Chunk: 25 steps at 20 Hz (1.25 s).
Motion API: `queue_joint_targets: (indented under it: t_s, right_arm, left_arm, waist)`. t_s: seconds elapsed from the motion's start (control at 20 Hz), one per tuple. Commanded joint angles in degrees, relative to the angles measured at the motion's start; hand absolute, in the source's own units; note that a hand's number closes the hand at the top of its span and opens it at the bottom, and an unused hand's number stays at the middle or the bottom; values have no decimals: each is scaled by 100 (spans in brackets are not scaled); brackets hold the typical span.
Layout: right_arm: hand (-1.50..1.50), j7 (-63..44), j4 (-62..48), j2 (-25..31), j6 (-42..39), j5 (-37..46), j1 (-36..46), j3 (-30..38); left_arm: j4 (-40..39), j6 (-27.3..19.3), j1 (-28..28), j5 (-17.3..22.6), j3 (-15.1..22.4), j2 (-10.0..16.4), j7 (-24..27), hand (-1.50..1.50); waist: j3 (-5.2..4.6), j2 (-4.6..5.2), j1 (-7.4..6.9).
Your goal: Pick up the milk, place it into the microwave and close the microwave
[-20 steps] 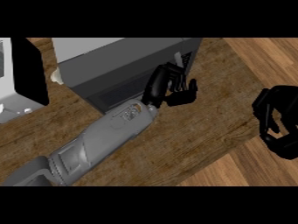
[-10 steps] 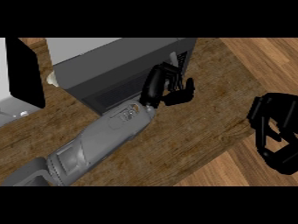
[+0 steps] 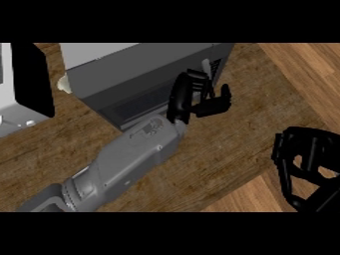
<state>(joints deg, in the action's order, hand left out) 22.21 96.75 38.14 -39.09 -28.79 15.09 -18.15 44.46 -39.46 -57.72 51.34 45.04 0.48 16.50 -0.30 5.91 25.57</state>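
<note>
My left forearm (image 3: 121,169) trails away below and to the left of my left hand (image 3: 181,102), its grey casing lying on a long diagonal, the wrist bent so that the hand points more steeply up. The hand's fingers (image 3: 191,79) rise from the palm and bend over at the tips, with the thumb (image 3: 218,102) held apart just to their right; I see nothing held between them. My right hand (image 3: 316,174) sits well apart, below and right of the left one, its fingers loosely arched and holding nothing.
</note>
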Motion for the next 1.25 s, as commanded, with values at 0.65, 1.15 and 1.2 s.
queue_joint_targets:
  t_s: [0.65,1.15,1.2]
  right_arm:
    - [150,-93,951,-385,361,40,-1016,-651]
    - [150,-149,1601,-612,827,349,-1524,-934]
    - [150,-192,1608,-646,905,413,-1642,-1017]
  left_arm:
    - [-463,1654,540,1598,-754,34,183,150]
    - [-816,2448,721,1834,-519,115,458,150]
    - [-831,2553,713,1840,-478,120,474,150]
  waist:
    - [-23,-40,-606]
    - [-18,-86,-788]
    - [-16,-84,-789]
